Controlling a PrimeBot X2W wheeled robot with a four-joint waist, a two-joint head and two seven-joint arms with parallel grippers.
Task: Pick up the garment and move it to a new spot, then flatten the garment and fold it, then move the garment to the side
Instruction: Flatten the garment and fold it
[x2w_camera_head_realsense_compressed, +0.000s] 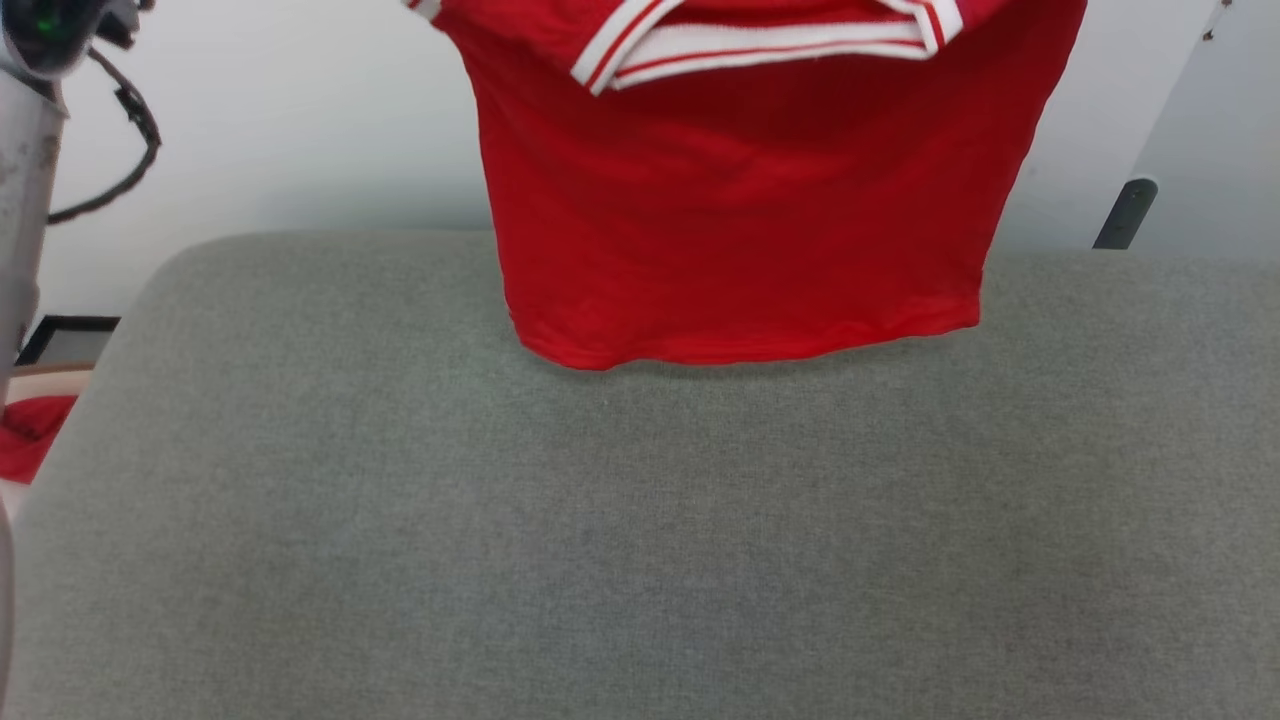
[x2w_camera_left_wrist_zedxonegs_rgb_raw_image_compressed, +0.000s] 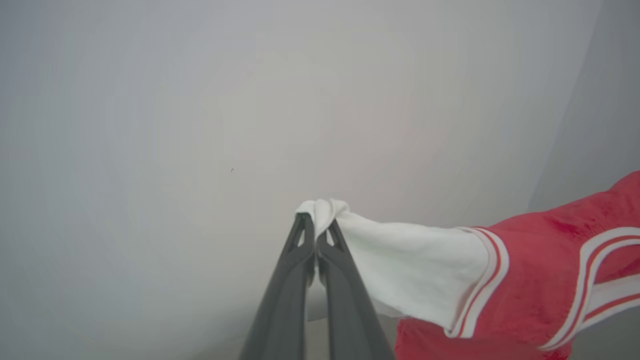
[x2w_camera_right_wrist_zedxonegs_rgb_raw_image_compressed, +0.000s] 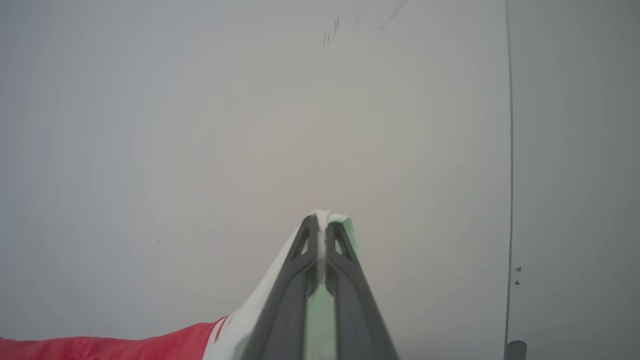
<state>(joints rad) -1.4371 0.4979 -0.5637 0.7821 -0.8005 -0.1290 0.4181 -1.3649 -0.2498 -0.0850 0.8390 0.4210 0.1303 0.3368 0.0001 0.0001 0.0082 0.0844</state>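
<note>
- Hanging in the air in the head view, the garment (x2w_camera_head_realsense_compressed: 740, 220) is a red jersey held up by its top. Its body drops straight down and its striped white trim is folded over near the top of that view.
- Its long axis runs vertically, collar end high and hem low. Its width is spread sideways between the two arms.
- The hem meets the far part of a grey padded surface (x2w_camera_head_realsense_compressed: 640, 560). Whether it rests there or hangs just above cannot be told, though the shadow under it is very thin.
- Most of the padded surface lies on the robot's side of the hem.
- The left gripper (x2w_camera_left_wrist_zedxonegs_rgb_raw_image_compressed: 316, 222) has its jaws pressed together on a bunched tip of the white sleeve (x2w_camera_left_wrist_zedxonegs_rgb_raw_image_compressed: 415, 260). From there the cloth falls away to that view's right and downward.
- The right gripper (x2w_camera_right_wrist_zedxonegs_rgb_raw_image_compressed: 324, 222) is likewise clamped on a pinch of white fabric. The red body trails off to that view's lower left.
- Both arms hold the garment, so neither is nearer. It lies below and between them.
- By my judgement, laying it flat depends on lowering both grips evenly while drawing the top toward the robot, so the body spreads out from the hem.
- A pale forearm (x2w_camera_head_realsense_compressed: 20, 200) stands at the head view's left edge.
- A small red cloth (x2w_camera_head_realsense_compressed: 30, 435) lies beyond the padded surface's left edge, well apart from the garment.
</note>
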